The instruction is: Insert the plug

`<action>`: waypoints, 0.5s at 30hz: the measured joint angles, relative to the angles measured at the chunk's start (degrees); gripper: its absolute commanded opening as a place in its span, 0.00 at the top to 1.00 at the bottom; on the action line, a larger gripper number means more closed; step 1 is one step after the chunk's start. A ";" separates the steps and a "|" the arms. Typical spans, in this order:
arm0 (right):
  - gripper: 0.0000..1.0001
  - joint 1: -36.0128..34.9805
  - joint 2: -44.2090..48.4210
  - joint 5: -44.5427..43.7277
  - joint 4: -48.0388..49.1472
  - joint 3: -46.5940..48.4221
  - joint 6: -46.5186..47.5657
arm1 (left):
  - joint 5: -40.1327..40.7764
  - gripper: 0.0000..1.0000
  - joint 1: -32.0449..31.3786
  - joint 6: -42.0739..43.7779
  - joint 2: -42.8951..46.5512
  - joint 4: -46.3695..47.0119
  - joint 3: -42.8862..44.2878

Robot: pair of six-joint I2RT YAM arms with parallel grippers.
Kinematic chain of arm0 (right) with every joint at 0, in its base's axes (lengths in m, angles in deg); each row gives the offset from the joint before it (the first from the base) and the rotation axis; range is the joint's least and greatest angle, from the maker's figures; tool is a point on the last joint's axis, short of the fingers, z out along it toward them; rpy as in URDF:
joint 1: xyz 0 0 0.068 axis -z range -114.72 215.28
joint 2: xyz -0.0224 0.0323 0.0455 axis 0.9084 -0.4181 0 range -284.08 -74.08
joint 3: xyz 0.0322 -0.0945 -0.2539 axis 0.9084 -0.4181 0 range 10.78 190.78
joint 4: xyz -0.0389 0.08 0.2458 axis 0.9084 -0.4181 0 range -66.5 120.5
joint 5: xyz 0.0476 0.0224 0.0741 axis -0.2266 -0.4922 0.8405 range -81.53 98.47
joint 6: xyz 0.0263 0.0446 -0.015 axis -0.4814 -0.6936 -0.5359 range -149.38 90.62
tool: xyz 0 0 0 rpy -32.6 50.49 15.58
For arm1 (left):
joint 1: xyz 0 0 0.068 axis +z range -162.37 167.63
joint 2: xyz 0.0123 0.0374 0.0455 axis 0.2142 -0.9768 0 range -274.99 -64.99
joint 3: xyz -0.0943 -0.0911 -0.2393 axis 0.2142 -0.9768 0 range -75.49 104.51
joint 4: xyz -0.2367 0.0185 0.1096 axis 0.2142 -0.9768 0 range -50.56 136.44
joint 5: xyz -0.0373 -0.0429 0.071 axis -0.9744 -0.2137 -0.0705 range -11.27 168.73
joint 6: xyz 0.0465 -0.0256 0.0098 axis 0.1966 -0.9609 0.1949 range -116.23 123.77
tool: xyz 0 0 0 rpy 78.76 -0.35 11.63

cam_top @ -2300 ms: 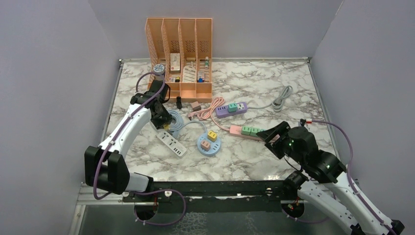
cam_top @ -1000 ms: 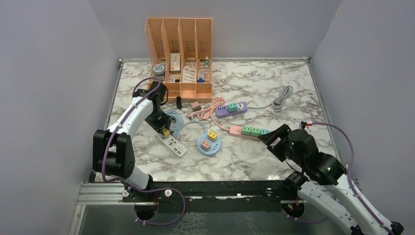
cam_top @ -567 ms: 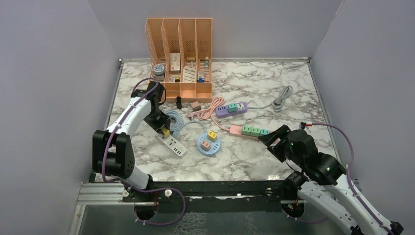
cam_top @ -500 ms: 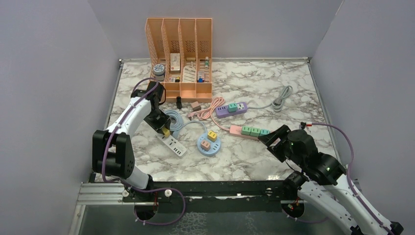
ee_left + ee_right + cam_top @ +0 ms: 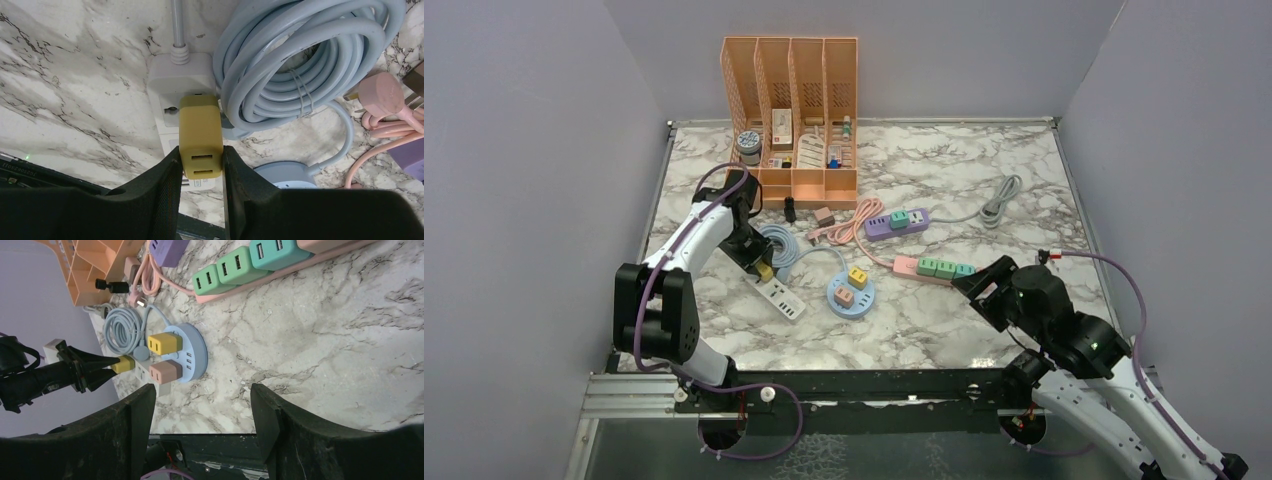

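A small yellow plug [image 5: 200, 135] with two USB slots sits between the black fingers [image 5: 155, 197] of my left gripper [image 5: 201, 165], which is shut on it. The plug is directly over the cable end of the white power strip [image 5: 170, 92]; in the top view the plug [image 5: 765, 270] and strip [image 5: 776, 293] lie at the left of the table. Whether the plug's pins are in a socket is hidden. My right gripper [image 5: 202, 405] is open with nothing in it, hovering at the right near the pink strip [image 5: 932, 269].
A coiled light-blue cable [image 5: 300, 55] lies against the white strip. A round blue hub [image 5: 851, 291] holds yellow and pink adapters. A purple strip [image 5: 896, 222], pink cable [image 5: 844, 225], grey cable [image 5: 999, 203] and orange file rack [image 5: 792, 120] stand farther back.
The left arm has shifted slightly while holding the yellow plug over the white strip. The right arm has stayed put.
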 measured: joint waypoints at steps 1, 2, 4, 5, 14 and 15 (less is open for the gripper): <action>0.31 0.00 0.02 -0.02 0.00 0.00 0.00 | 0.02 1.00 0.02 0.00 0.00 0.20 -0.20; 0.31 0.00 0.07 0.00 0.00 0.00 0.00 | 0.09 1.00 0.07 0.00 0.00 0.42 -0.39; 0.31 0.00 0.13 0.00 0.00 0.00 0.00 | 0.24 1.00 0.26 0.02 -0.07 0.85 -0.74; 0.31 0.00 0.15 0.00 -0.02 0.00 0.00 | 0.26 1.00 0.33 0.00 -0.15 1.14 -0.98; 0.31 0.00 0.55 0.00 -0.09 0.00 0.00 | 0.00 1.00 0.92 0.07 -0.59 2.10 -1.49; 0.31 0.00 0.55 0.00 -0.11 0.00 0.00 | -0.09 1.00 1.09 0.09 -0.70 2.10 -1.49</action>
